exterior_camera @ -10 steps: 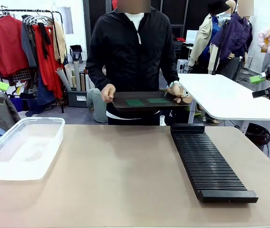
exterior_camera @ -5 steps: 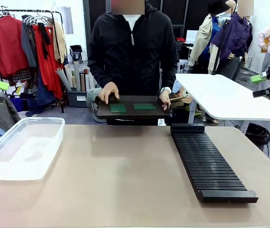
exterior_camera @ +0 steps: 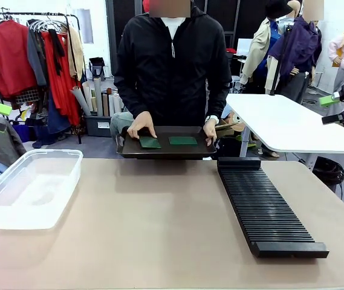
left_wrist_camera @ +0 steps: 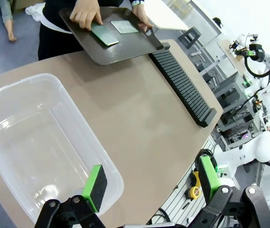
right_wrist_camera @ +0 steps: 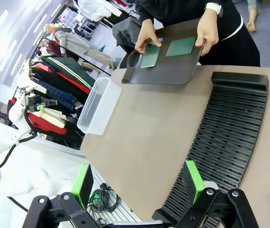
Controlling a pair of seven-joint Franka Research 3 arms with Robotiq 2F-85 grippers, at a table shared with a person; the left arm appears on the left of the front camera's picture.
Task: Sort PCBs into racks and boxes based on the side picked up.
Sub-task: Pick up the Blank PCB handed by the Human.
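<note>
High over the table's left side, left gripper (left_wrist_camera: 151, 183), jaws spread wide, nothing between the green pads (left_wrist_camera: 95, 186). Directly beneath it, near end of clear tub (left_wrist_camera: 35, 142), rounded corners and a rim, standing on the left of tan table (left_wrist_camera: 144, 118).

High over the right side, right gripper (right_wrist_camera: 138, 183), jaws likewise wide apart, gripping nothing. Beneath and beyond it, black rack (right_wrist_camera: 229, 128), long, ribbed with many narrow parallel slots, lying near to far along the table's right side, well apart from the tub.

Farther out, at the middle of the table's far edge, dark shallow tray (exterior_camera: 165, 151), held level by a person in a black jacket standing across the table. Near edge of the tray about in line with the table's far edge; resting on it or held just clear, hard to tell from these angles.

On the tray, two green boards lying flat, side by side, not touching: left PCB (exterior_camera: 149, 142) and right PCB (exterior_camera: 182, 141). Hand on the scene's left (exterior_camera: 141, 125) with fingertips pressed on the left PCB. Hand on the scene's right (exterior_camera: 210, 128), watch at the wrist, gripping the tray's right edge, just beside the right PCB. Both boards well apart from tub, rack and both grippers.
</note>
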